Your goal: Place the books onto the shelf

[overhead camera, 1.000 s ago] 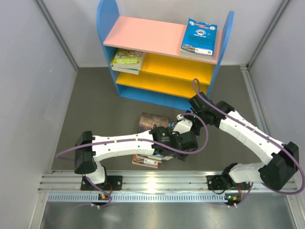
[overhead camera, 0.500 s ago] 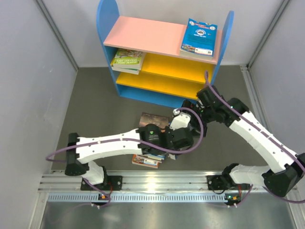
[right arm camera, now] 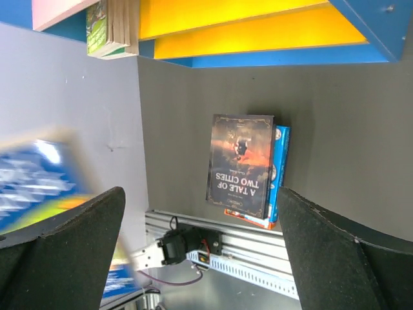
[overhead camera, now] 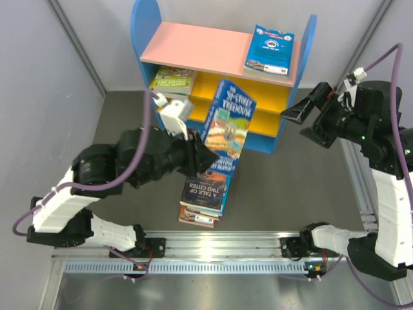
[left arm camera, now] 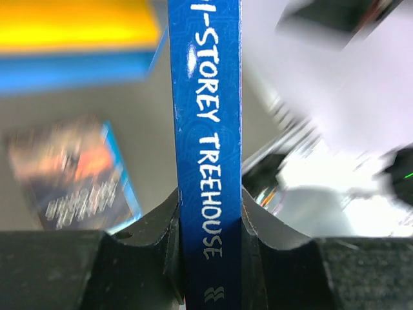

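My left gripper (overhead camera: 201, 155) is shut on the spine of a blue "Storey Treehouse" book (overhead camera: 228, 126), held upright in the air in front of the shelf (overhead camera: 193, 48). In the left wrist view both jaws press the blue spine (left arm camera: 206, 129) inside the gripper (left arm camera: 208, 219). Other books lie in a stack (overhead camera: 205, 199) on the floor, "A Tale of Two Cities" (right arm camera: 242, 161) on top. A blue book (overhead camera: 270, 50) lies on the pink top board and a green-yellow one (overhead camera: 173, 82) on the middle board. My right gripper (overhead camera: 303, 117) hangs open and empty, high, to the right of the shelf.
Grey walls close in the dark floor on the left, right and back. A metal rail (overhead camera: 213, 248) with both arm bases runs along the near edge. The shelf's blue right side panel (overhead camera: 303, 71) stands close to my right gripper.
The left arm took the blue book from my right gripper above the stack and swung it up and back toward the shelf. My right gripper opened and drew away up and to the right.
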Motion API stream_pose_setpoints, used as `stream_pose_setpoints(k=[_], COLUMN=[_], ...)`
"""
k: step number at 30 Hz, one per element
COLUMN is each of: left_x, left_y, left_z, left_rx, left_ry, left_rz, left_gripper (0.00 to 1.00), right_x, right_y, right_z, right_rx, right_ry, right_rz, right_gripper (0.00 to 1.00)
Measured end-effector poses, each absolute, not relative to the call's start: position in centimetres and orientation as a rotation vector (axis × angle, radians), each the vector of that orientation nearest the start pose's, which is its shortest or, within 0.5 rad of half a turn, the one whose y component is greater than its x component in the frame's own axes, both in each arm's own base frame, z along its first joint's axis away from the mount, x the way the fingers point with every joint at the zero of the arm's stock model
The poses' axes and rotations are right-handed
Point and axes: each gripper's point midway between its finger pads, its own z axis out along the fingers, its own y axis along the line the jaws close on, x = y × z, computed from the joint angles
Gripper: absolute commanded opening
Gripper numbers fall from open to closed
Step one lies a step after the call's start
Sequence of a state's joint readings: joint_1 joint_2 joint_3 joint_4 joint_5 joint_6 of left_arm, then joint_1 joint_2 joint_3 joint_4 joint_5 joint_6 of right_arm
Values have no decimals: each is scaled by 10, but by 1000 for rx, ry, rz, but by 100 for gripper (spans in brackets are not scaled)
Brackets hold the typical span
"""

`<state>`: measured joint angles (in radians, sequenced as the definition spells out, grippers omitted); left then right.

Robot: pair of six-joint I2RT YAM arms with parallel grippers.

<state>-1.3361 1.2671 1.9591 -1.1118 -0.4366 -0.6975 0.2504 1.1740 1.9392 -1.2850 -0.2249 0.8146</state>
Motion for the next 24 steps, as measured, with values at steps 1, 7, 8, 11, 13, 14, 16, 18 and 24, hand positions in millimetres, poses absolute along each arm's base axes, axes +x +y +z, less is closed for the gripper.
stream_pose_setpoints(k=[1,7,8,11,13,14,16,18,24], left_x=[123,162,173,212,239,259,302,344,453], left_y=[-280,-280,-282,-293,-302,-305,-299,-284,-215], left_z=[460,539,545,545,532,523,506,494,494], left_rx=[338,242,227,209,216,213,160,80,-168], left_ry=[1969,1745,1728,1722,1759,1785,1830,1857,1792], left_rz=[-931,-1063,-1066,-1065,-1076,-1088,-1104,-1132,-1219], left_gripper=[0,0,0,0,0,0,0,0,0], right_x=[217,202,201,201,200,199,195,189,174], right_y=[124,119,119,119,118,118,117,116,113], right_z=[428,408,404,396,392,391,386,382,379], right_rx=[476,494,499,504,503,501,500,501,494], right_ry=[2140,2196,2210,2237,2247,2249,2259,2265,2253], right_rz=[852,828,825,812,806,804,804,803,810], right_gripper=[100,100,100,100,100,100,100,100,100])
